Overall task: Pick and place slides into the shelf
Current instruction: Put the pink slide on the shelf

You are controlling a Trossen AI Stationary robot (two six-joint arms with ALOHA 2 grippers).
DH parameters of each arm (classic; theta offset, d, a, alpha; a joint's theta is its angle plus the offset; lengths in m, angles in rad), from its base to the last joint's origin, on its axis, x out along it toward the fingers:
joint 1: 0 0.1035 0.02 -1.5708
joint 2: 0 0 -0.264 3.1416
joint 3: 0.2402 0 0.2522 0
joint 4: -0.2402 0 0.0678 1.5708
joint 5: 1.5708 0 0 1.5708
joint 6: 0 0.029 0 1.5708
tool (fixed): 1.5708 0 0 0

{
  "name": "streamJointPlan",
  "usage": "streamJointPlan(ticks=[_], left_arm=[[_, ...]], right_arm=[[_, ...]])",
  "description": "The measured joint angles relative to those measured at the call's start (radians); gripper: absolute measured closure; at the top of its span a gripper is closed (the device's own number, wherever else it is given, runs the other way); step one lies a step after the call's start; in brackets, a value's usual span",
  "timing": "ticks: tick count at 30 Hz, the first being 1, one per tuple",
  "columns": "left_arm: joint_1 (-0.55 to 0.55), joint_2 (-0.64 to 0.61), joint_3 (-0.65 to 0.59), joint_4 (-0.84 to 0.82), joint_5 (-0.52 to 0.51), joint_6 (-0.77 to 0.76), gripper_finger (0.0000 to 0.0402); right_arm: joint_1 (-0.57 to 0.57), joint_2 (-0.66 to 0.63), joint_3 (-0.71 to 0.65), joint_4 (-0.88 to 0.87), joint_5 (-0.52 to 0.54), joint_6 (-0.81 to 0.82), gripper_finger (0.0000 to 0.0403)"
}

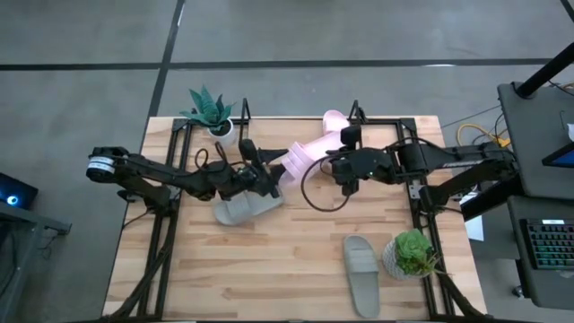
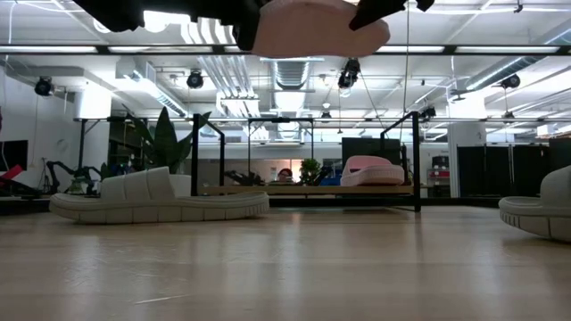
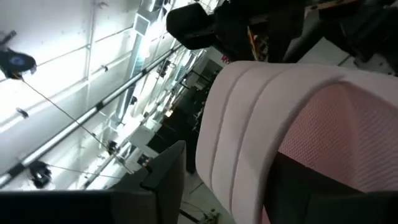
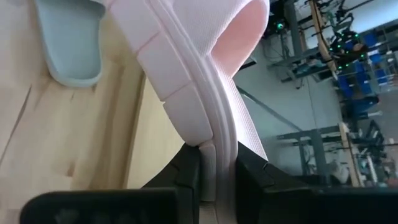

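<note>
A pale pink slide (image 1: 303, 158) hangs in the air between both grippers, above the table's middle; in the low view it shows at the top (image 2: 312, 25). My left gripper (image 1: 269, 178) is part open around its strap and my right gripper (image 1: 330, 162) is shut on it. The second pink slide (image 2: 375, 169) rests sole-down on the shelf board (image 2: 268, 190) at the far edge. One grey-green slide (image 1: 247, 208) lies sole-down on the table below the left gripper. The other grey-green slide (image 1: 363, 274) lies near the right front. My left gripper (image 3: 236, 180) has the pink slide's broad strap (image 3: 249, 106): one finger (image 3: 311, 186) sits inside under the strap, the other (image 3: 168, 174) outside it. It comes from the table's left. The slide is lifted clear. My right gripper (image 4: 208, 165) pinches the pink slide's sole edge (image 4: 208, 134) between its two fingers, toward the heel. It comes slanting down from the table's right. The slide is clear of the table and tilted.
A spiky potted plant (image 1: 211, 112) stands at the far left beside the shelf. A round green plant (image 1: 413, 254) stands near the right front. Black arm-mount frames (image 1: 161, 242) run along both table sides. Bare wood lies in the near middle (image 1: 269, 278).
</note>
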Motion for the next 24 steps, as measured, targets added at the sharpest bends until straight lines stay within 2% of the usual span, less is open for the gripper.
streamJointPlan(ticks=[4, 11, 17, 19, 24], left_arm=[[-0.003, 0.008, 0.003, -0.021, -0.002, 0.040, 0.0269], [-0.002, 0.008, 0.004, -0.027, -0.026, 0.044, 0.0390], [-0.003, 0.009, 0.014, -0.027, -0.089, 0.068, 0.0399], [-0.003, 0.009, 0.020, -0.028, -0.127, 0.068, 0.0400], [-0.003, 0.011, 0.035, -0.031, -0.188, 0.063, 0.0400]], right_arm=[[-0.030, -0.001, 0.000, 0.000, -0.078, 0.012, 0.0358], [-0.051, -0.001, 0.000, 0.011, -0.110, 0.010, 0.0358], [-0.051, -0.001, 0.000, 0.011, -0.110, 0.015, 0.0352], [-0.051, -0.001, 0.000, 0.015, -0.103, 0.032, 0.0325], [-0.049, -0.002, 0.002, 0.026, -0.001, 0.096, 0.0252]])
